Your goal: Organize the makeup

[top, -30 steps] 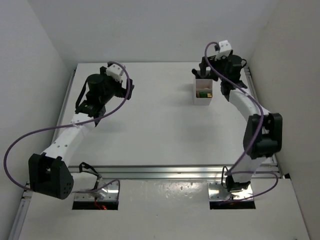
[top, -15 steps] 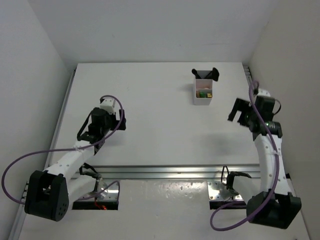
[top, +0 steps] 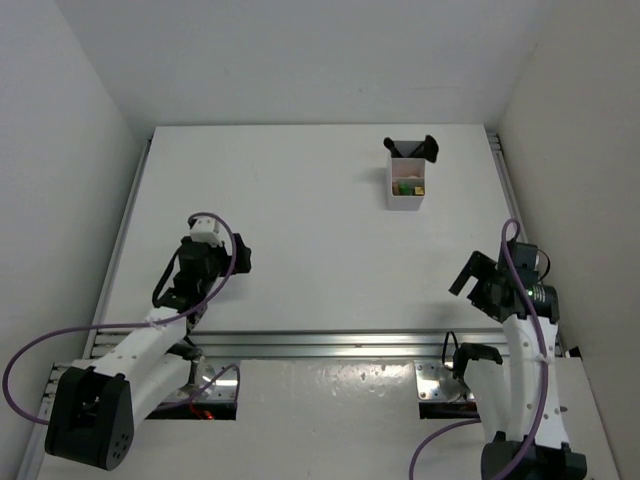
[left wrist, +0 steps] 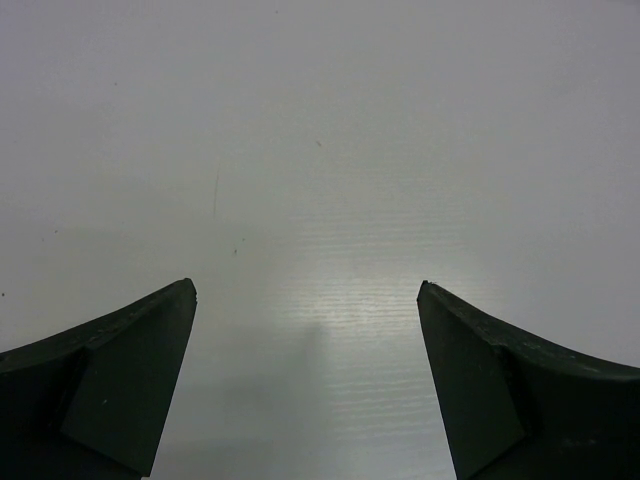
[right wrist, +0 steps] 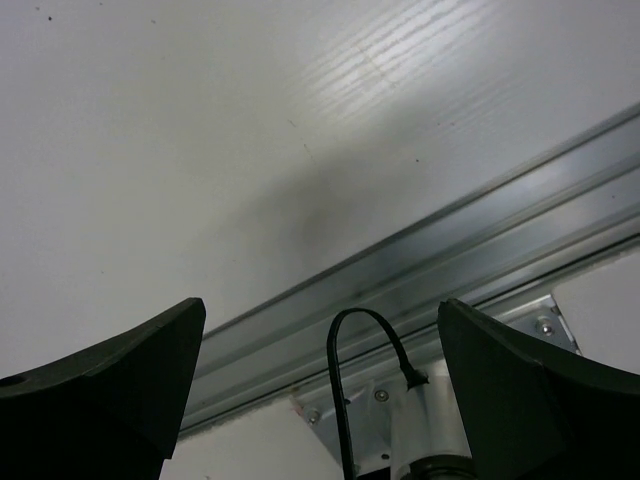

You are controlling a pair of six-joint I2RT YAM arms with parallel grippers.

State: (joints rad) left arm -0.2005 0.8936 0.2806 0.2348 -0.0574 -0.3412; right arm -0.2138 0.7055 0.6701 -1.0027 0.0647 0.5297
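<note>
The makeup sits in the white compartment box (top: pixel 405 199) at the back right of the table: black brushes (top: pixel 412 148) stick up from its far part and small green and gold-brown tubes (top: pixel 407 186) lie in its near part. No sponge shows. My left gripper (top: pixel 243 256) is open and empty over bare table at the near left; in the left wrist view (left wrist: pixel 308 290) its jaws stand wide apart. My right gripper (top: pixel 466 279) is open and empty at the near right, far from the box; in the right wrist view (right wrist: pixel 322 305) it hangs above the rail.
An aluminium rail (top: pixel 330 343) runs along the table's near edge and also shows in the right wrist view (right wrist: pixel 480 240), with a black cable (right wrist: pixel 345 380) and the arm's base mount. White walls close in the left, back and right sides.
Both arms have pulled back from the far half of the table toward their bases. The right gripper left the box and came to the near right; the left one came to the near left.
</note>
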